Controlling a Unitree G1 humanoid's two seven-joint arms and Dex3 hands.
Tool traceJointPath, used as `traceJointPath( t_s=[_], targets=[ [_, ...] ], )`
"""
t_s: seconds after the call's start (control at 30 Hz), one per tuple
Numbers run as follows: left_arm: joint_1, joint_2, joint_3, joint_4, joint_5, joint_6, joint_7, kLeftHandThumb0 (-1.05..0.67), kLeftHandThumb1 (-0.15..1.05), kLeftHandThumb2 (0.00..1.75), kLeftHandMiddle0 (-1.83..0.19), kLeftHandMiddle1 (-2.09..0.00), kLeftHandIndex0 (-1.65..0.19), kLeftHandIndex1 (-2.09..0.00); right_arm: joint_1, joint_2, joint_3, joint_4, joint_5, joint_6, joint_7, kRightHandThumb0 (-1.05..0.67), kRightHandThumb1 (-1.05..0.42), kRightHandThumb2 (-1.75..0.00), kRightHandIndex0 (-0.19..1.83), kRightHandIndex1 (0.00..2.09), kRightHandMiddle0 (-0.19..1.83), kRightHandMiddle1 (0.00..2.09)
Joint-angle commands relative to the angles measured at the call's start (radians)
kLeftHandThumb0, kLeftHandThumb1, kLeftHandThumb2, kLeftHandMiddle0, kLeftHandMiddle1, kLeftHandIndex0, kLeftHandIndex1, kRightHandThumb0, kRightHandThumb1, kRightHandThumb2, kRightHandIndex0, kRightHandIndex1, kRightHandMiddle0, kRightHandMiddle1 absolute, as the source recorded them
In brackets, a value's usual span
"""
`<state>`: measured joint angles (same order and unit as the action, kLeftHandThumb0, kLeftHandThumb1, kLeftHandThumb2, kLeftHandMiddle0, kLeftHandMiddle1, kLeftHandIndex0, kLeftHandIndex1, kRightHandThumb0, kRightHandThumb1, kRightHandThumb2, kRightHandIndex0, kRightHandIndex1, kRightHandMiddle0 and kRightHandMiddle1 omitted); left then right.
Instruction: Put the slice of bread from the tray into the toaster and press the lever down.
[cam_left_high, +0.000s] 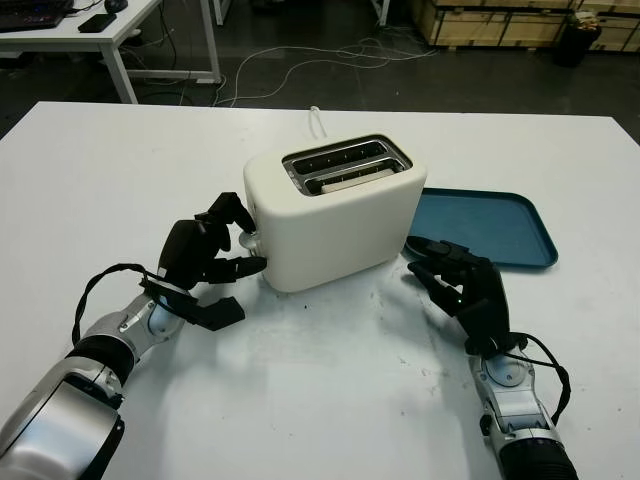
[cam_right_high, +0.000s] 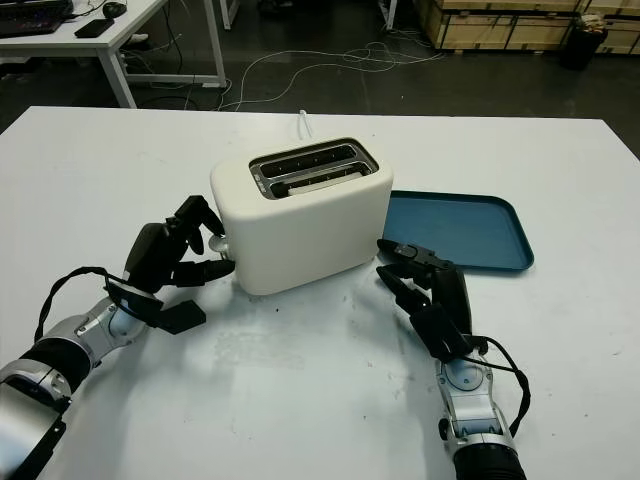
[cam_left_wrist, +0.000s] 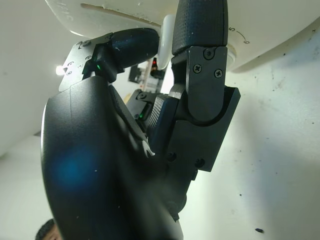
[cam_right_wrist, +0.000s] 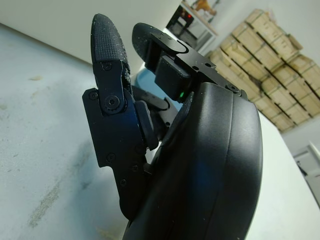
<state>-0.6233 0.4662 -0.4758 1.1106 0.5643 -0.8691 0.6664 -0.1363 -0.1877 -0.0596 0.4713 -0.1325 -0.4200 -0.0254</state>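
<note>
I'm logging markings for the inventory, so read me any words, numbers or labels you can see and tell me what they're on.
"5": printed by a small scale arc on the end of the toaster, beside the left hand at the lever.
Other marks along that arc: too small to read.
Tray, right hand on the table, wooden crates in the background: no readable text.

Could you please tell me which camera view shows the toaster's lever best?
The left wrist view: the white lever sits close up between the left hand's fingers. Both eye views show it small at the toaster's end, partly behind those fingers. The right wrist view faces elsewhere.
</note>
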Motion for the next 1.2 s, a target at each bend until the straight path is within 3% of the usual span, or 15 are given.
traceJointPath(
  t_s=[0.0,0.47,0.83,1.17],
  targets=[
    [-0.007,-0.011,-0.015,-0.011,0.052,0.013,-0.025,-0.94,0.92,0.40,-0.64,-1.75,-0.53,-1.60,-0.021,0.008,0.003,0.009,0.013,-0.015,0.000,-0.73,-0.92,-0.20,0.70,0.73,0.95,0.00],
    [0.012,0.048,0.088,-0.085,0.048,-0.020,-0.005,-0.93,0.92,0.47,-0.56,-1.75,-0.36,-1.74,-0.036,-0.008,0.004,0.011,-0.010,-0.002,-0.017,-0.73,-0.92,-0.19,0.70,0.70,0.93,0.00],
    [0.036,0.052,0.132,-0.133,0.069,-0.013,0.008,-0.91,0.92,0.50,-0.53,-1.75,-0.30,-1.75,-0.032,-0.007,0.004,0.016,-0.005,-0.005,-0.014,-0.74,-0.92,-0.20,0.69,0.72,0.94,0.01],
    [0.061,0.111,0.206,-0.234,0.088,-0.017,0.043,-0.86,0.92,0.53,-0.41,-1.75,-0.16,-1.75,-0.027,-0.003,0.003,0.015,0.008,-0.006,-0.006,-0.73,-0.92,-0.19,0.70,0.72,0.94,0.00]
  ],
)
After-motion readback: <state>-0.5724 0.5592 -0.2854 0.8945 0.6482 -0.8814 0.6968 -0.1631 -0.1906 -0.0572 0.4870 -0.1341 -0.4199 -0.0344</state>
